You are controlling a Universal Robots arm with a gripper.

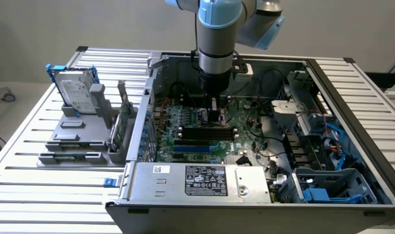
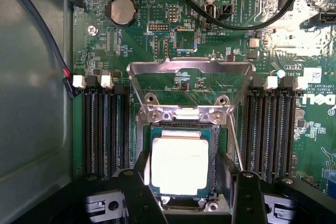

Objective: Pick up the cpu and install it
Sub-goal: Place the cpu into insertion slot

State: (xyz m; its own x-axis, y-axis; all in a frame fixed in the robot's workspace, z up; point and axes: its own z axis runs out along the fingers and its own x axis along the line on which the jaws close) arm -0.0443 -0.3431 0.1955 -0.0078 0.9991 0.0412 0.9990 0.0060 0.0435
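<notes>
Motherboard socket [image 2: 216, 153] holds cpu [image 2: 178, 163]; gripper [image 2: 192, 198] straddles it.

Your gripper [image 2: 189, 182] has its jaws spread either side of the cpu [image 2: 178, 163], with slack on one side. The open load plate [image 2: 189, 69] stands just ahead of the jaws. Memory slots [image 2: 102, 129] flank both jaws. Straight up is free.

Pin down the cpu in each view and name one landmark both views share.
Exterior view: the cpu's spot is covered by the gripper, at the middle of the motherboard.
Wrist view: the cpu lies flat in its socket, next to the raised metal frame.
Shared landmark: the black memory slots beside the socket.
</notes>
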